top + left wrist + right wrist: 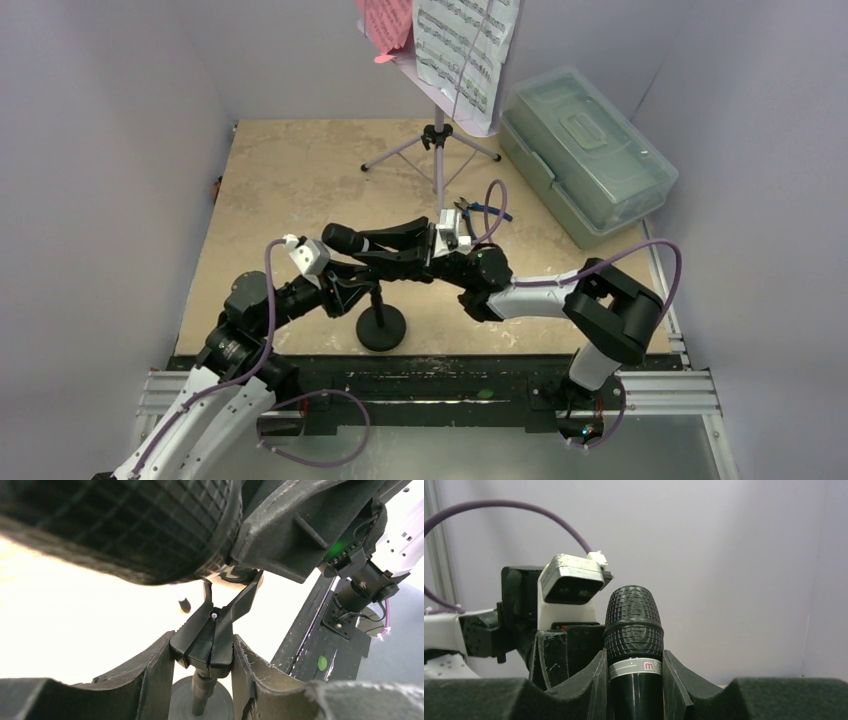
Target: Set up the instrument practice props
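The right gripper is clamping one black mic round its body, just below the grille, and is holding it tilted with the head pointing up and to the left. Beneath it, the left gripper is pinching the clip of the one mic stand, whose round base is sitting on the table near the front edge. The clip's prongs are reaching up to the mic's underside. Whether the mic is seated in them cannot be told.

Behind, one music stand is standing upright at the back and is carrying two sheets, one pink sheet and one white sheet. One pair of pliers is lying between the stand's feet and the right wrist. One box is sitting to the right.

Both arms are reaching inward, low and bent, and are meeting mid-table.
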`<state>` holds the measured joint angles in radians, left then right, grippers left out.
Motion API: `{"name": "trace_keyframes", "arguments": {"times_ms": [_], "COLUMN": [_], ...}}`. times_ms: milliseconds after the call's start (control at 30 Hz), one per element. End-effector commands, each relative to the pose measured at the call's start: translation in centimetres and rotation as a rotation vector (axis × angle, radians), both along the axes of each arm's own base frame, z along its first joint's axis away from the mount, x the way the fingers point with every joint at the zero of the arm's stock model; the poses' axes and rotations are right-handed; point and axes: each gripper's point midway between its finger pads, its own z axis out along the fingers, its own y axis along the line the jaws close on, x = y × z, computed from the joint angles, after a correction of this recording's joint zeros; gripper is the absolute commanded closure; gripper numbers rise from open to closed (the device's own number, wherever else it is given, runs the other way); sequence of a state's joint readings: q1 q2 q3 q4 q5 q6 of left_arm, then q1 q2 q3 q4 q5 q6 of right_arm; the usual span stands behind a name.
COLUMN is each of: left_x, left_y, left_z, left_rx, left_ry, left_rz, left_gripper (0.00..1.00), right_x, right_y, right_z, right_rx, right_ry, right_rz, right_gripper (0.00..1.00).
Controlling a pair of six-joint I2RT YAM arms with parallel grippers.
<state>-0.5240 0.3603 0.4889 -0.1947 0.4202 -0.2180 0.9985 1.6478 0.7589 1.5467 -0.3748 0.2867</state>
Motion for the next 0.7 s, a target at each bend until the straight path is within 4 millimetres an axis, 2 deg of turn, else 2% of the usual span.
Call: {"name": "trace_keyframes", "arguments": {"times_ms": [0,133,367,500,667], "left_x": [-1.2,-1.3,-2.7,-2.8,-2.5], "left_y": [0.2,1.5,1.9,2.6,2.5], "left_z": [10.4,12.8,17.8,19.5,20.9], "left_rx": [-0.221,-0.311,-0.538,-0.649,-0.781], "left_ry": [-0.306,-0.360,-0.408,-0.417,-0.397], "left_rz": [-0.018,0.045,0.005,0.017,-0.015], "left_gripper": [1.00,1.00,1.00,1.00,1.00], "right_x": [-1.7,-1.5,-2.1,-1.1,-1.1], "right_y": [-4.5,-6.2,-8.0,-9.6,-10.0], "right_z": [5.5,6.1,10.9,12.8,14.7], "right_rx": [0.282,0.306,0.454,0.547,0.612], "right_ry": [-0.035,0.035,0.068,0.138,0.176], "right_rz": [-0.021,0.004,0.028,-0.001,0.049], "right_gripper": [1.00,1.00,1.00,1.00,1.00]}}
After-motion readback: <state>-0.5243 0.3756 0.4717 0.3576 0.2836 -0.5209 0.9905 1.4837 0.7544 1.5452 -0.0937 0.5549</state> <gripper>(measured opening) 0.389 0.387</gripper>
